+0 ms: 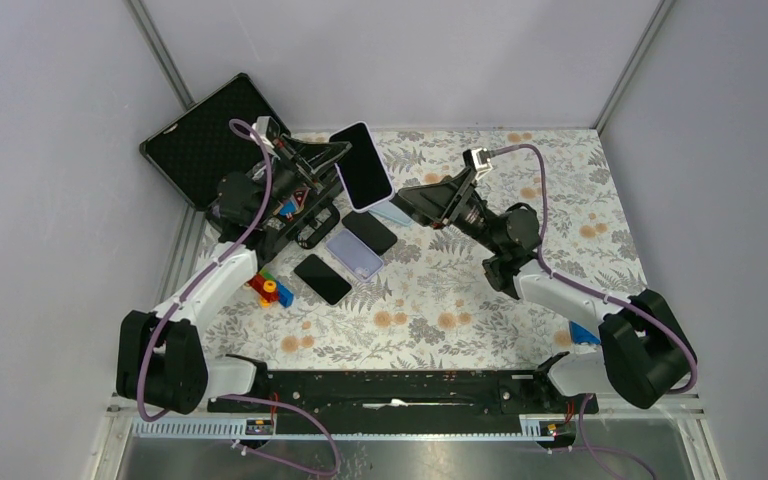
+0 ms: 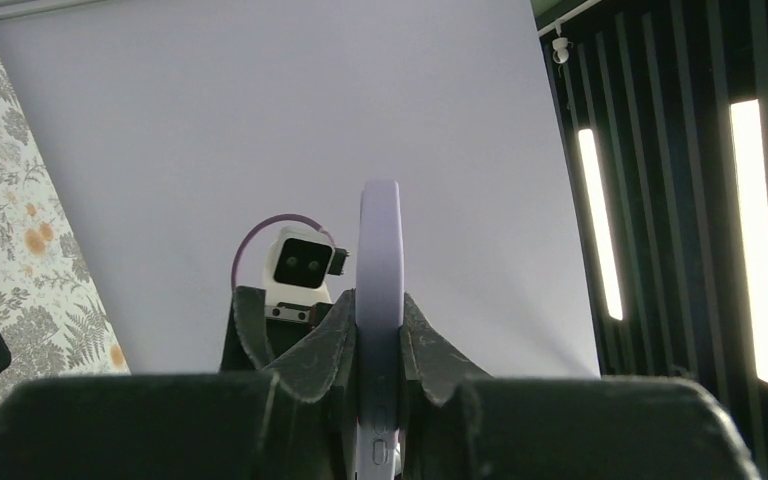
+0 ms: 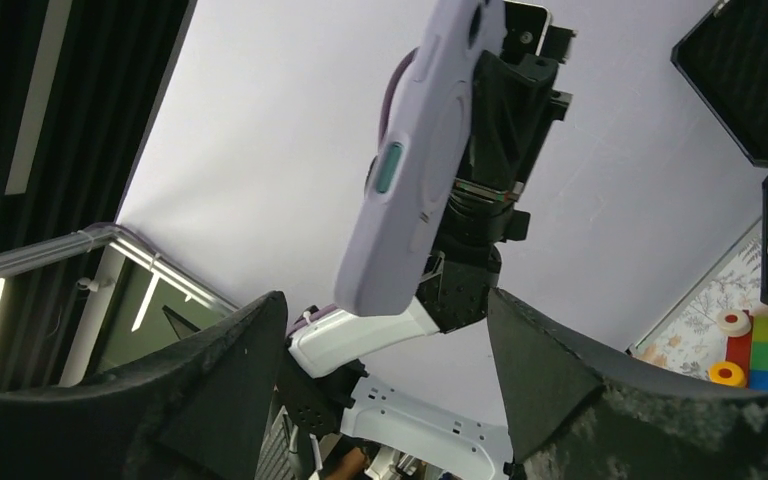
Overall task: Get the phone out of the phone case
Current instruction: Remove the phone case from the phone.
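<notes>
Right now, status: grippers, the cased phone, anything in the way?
Left gripper shut on the black-screened phone in its lilac case, held above the table. Right gripper open, close beside it. Phone not yet out. Nothing between right gripper and case.

Each arm, left arm (image 1: 215,280) and right arm (image 1: 560,292), consists of white moulded link shells joined by black cylindrical joint housings. The bulkiest black housing (image 1: 160,360) is at the elbow. A purple cable (image 1: 252,190) runs outside each arm in loose loops from base to wrist. Each wrist carries a small white-cased wrist camera (image 2: 301,262) with a black face and two lenses. The fingers (image 3: 222,385) are matte black and wedge-shaped, with a rough, scuffed surface. Both bases are fixed to a shared black rail (image 1: 390,390) at the near bench edge.
</notes>
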Robot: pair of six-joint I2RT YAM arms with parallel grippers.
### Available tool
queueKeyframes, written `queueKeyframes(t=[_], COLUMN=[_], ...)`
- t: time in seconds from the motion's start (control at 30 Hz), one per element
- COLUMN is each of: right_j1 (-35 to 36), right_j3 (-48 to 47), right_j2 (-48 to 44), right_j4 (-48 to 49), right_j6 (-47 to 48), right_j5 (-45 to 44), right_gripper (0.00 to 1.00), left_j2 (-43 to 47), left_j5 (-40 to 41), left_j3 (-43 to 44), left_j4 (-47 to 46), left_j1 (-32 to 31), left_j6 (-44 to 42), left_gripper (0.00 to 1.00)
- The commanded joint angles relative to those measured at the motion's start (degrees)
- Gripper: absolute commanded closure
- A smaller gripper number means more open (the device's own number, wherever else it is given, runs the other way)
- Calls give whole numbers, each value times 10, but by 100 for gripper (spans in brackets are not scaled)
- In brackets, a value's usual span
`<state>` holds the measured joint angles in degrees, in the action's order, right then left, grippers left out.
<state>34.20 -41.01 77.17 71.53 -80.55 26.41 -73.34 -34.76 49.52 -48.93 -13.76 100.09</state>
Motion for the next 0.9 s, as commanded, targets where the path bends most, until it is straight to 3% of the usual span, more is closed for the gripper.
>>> queueKeyframes(t=[0.0,0.4,0.57,0.87], right_j1=[10,16,16,16], right_j3=[-8,-29,-28,-37], right_j2=[-12,36,59,92], right_j4=[53,66,87,129], right_j6=[27,-1,-23,-76], right_j5=[0,5,2,3], right_gripper=[22,49,67,99], left_j2=[8,1,-14,-43], left_j5=[4,6,8,-1], left_j3=[-1,-21,-30,-54], left_j4=[-52,-72,-113,-105], left_j1=[2,2,2,2], left_j6=[1,12,51,86], left_gripper=[100,100,100,100])
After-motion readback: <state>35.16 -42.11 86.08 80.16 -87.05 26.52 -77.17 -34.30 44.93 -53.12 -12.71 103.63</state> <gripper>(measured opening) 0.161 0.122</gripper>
